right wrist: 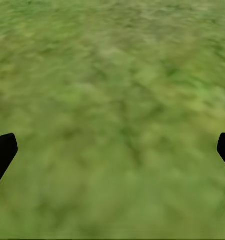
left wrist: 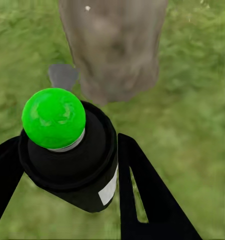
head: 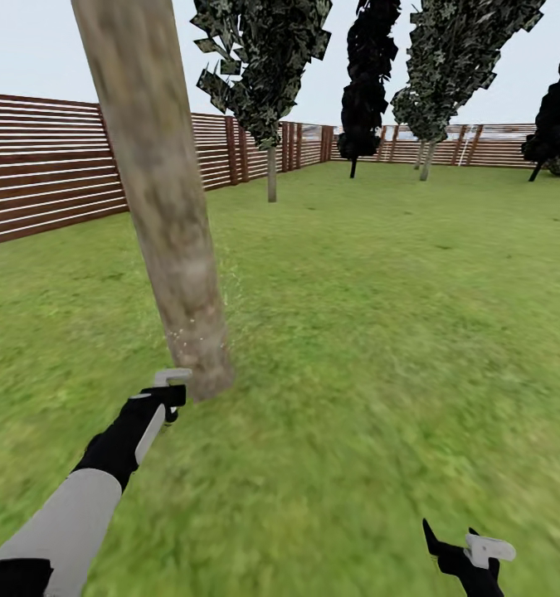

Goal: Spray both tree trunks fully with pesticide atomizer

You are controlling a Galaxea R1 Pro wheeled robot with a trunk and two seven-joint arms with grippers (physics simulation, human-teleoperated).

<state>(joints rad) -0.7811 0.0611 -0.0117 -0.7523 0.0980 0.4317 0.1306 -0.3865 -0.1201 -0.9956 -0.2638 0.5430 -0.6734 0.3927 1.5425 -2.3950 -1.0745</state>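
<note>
My left gripper (head: 171,390) hangs low by the foot of the near tree trunk (head: 168,215), a thick mottled grey-beige column leaning across the head view. In the left wrist view that gripper (left wrist: 67,167) is shut on the pesticide atomizer (left wrist: 67,150), a black can with a bright green round top and a small white label. The can points at the trunk's base (left wrist: 115,50), a short way off. A few white specks float by the trunk. My right gripper (head: 470,554) is open low at the right over bare grass (right wrist: 112,110).
A second tree with a pale trunk (head: 271,174) stands by the brown slat fence (head: 47,174), and another (head: 427,162) at the far fence. Black bushy trees (head: 362,108) stand between and at far right. Open lawn (head: 379,315) lies to the right.
</note>
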